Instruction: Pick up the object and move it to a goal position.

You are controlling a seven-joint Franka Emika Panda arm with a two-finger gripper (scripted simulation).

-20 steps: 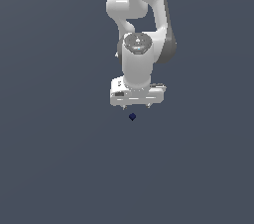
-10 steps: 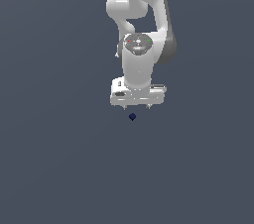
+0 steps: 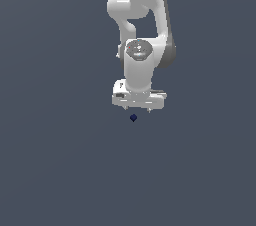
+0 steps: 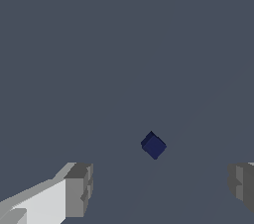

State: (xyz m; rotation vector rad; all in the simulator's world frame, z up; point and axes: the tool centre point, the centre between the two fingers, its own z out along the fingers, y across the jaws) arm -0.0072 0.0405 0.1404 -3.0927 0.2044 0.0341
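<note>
The object (image 3: 133,117) is a tiny dark navy-blue cube lying on the flat grey floor, just below the white hand in the exterior view. My gripper (image 3: 138,109) hangs over it, pointing down, its short fingertips apart and slightly above the cube. In the wrist view the cube (image 4: 154,145) shows ahead of the gap between the two grey fingertips (image 4: 79,191), turned corner-on, and touches neither. My gripper (image 4: 159,188) is open and holds nothing.
A plain dark grey surface (image 3: 60,160) fills both views. The white arm (image 3: 142,30) rises behind the hand toward the top of the exterior view. No other object shows.
The wrist and hand have dropped a little toward the cube. The cube has not moved.
</note>
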